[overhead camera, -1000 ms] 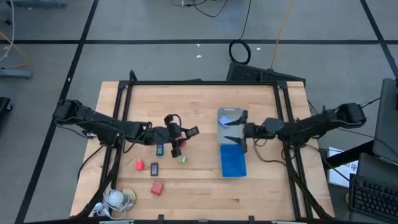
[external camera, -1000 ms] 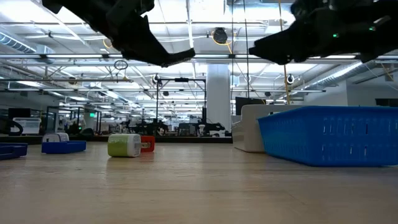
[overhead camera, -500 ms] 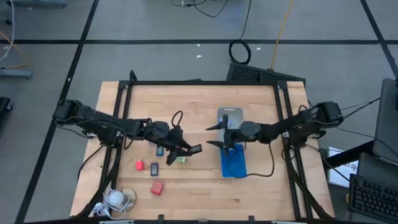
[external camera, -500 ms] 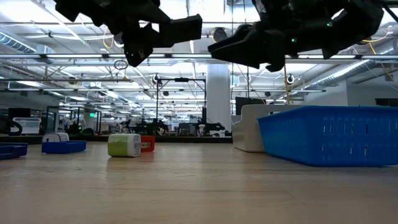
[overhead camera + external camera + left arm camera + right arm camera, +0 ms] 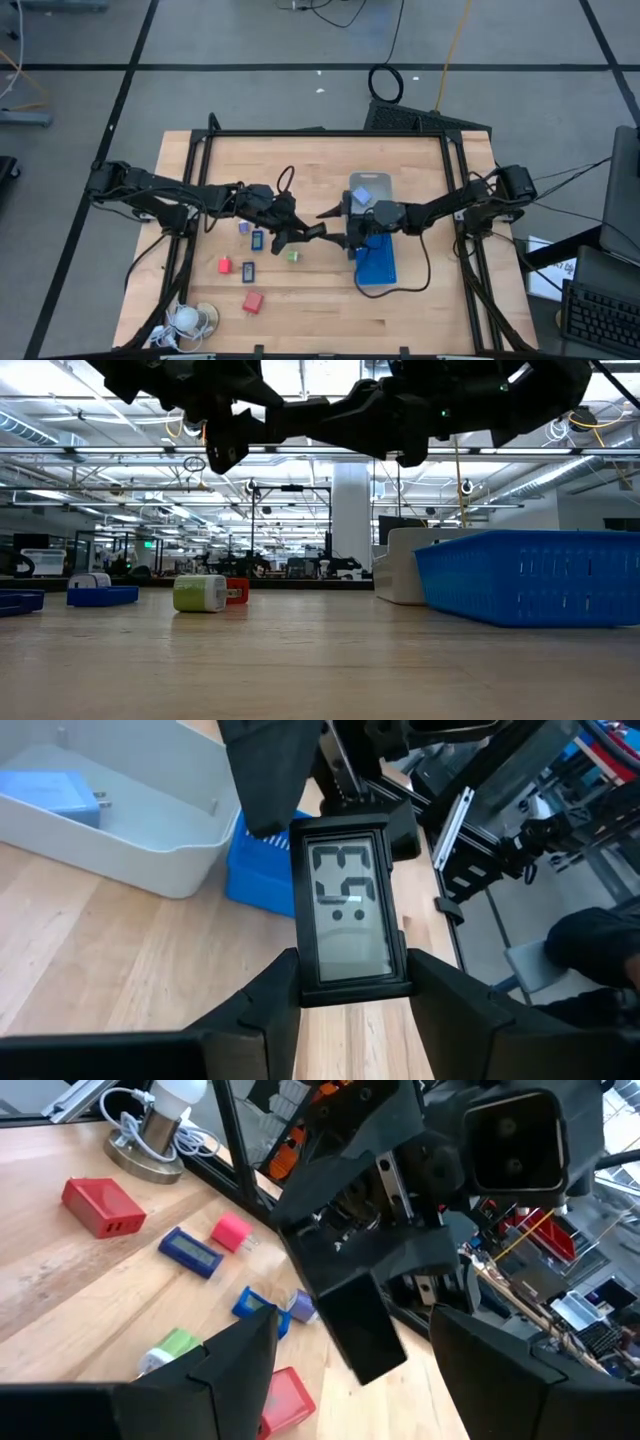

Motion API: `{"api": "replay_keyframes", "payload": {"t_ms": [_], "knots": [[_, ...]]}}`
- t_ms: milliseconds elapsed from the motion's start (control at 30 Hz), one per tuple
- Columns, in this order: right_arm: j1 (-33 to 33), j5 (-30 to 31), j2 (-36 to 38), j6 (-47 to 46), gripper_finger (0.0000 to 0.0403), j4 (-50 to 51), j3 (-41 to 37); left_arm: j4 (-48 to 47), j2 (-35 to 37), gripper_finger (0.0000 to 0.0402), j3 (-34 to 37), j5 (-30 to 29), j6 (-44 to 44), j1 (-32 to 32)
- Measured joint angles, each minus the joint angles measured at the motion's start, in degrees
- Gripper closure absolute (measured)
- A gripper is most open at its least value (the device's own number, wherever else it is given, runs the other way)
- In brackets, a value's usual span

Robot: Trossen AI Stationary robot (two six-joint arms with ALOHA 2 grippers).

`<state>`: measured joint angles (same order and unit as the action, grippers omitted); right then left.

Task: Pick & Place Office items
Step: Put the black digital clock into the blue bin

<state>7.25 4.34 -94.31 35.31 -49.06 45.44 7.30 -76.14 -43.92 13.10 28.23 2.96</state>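
Note:
My left gripper [image 5: 303, 233] is above the table's middle, shut on a black rectangular piece with a grey display [image 5: 345, 905]. My right gripper [image 5: 336, 228] faces it from the table's right, open. Its fingers [image 5: 215, 1365] stand on either side of the piece's free end [image 5: 362, 1330]; whether they touch it I cannot tell. On the table lie two red blocks [image 5: 225, 265] [image 5: 252, 301], blue-and-black pieces [image 5: 248, 271] [image 5: 257, 240] and a green bit [image 5: 293, 256]. A light-blue cube [image 5: 361, 196] lies in the white tray [image 5: 380, 181]. My left gripper pinches the black display piece between its two fingers [image 5: 268, 1005], which press on the long side edges at its near end [image 5: 350, 982]. The fingers come level from the table's left and lie along the piece. It is lifted clear and sticks out toward the right gripper.
A blue tray [image 5: 376, 264] stands just nearer than the white tray, right of the two grippers. A white round coiled-cord thing [image 5: 190, 320] sits at the near left corner. Black frame rails [image 5: 195, 190] run along the table's left, right and far sides.
My left gripper has kept the black piece above the table's middle and turned it to point at the right arm. My right gripper has moved from above the trays toward the table's left, up to the piece, and has stayed open.

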Motion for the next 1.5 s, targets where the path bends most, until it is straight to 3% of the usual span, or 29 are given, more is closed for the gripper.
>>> {"api": "replay_keyframes", "payload": {"t_ms": [167,467,767,1167,1500], "knots": [[0.00,0.02,-0.08,-0.07,0.0172,0.03,0.06,-0.10,0.00,0.0246,0.00,0.05,0.02,0.00],[0.41,-1.73,-0.08,0.00,0.0247,0.01,0.06,-0.15,0.00,0.0232,0.00,0.32,-0.24,0.00],[1.25,-2.92,-0.06,2.12,0.0305,-0.27,0.04,-0.19,0.02,0.0245,0.00,1.17,-0.03,0.10],[1.33,-3.17,0.11,0.34,0.0341,-0.58,0.02,0.14,0.62,0.0183,0.00,-0.24,-3.42,-0.07],[1.29,-3.04,0.13,-1.84,0.0336,-0.46,0.02,-2.29,8.02,0.0180,0.02,0.38,-4.62,-1.20]]}}
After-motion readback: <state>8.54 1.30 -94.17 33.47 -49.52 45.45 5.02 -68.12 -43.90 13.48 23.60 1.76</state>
